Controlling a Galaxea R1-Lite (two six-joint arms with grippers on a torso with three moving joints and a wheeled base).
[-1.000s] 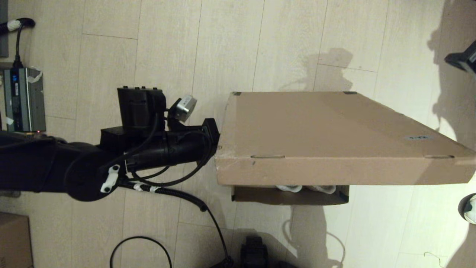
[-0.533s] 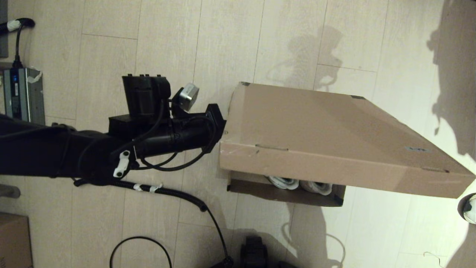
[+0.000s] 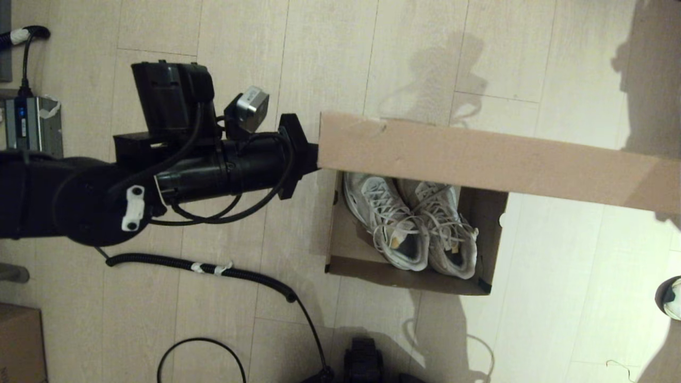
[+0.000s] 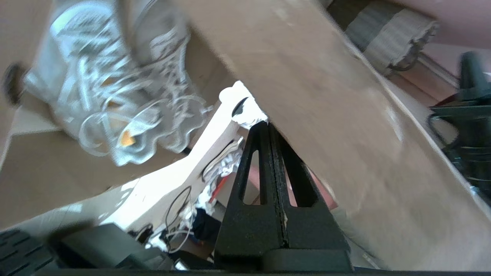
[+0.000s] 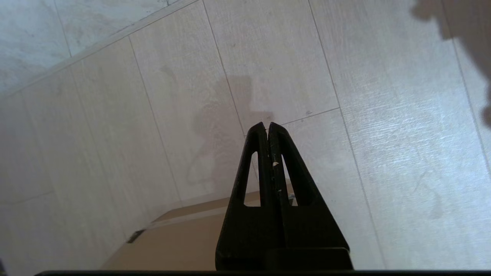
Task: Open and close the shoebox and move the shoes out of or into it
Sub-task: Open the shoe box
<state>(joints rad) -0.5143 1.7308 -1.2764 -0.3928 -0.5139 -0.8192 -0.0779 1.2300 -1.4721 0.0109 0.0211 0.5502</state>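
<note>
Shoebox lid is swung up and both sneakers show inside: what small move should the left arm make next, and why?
Probably push the lid a bit further back until it rests open. The left gripper, fingers shut, presses its tips against the lid's edge, which stands above the shoebox; the shoes lie uncovered inside. The right gripper hangs shut over bare floor.

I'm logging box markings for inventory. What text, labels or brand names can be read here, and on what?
None can be read.
Shoebox: no print shows on the raised lid or the walls.
Shoes: small yellow-orange tags inside, too small to read.
Grey device on the floor at far left: its blue-and-white label is too small to read.
</note>
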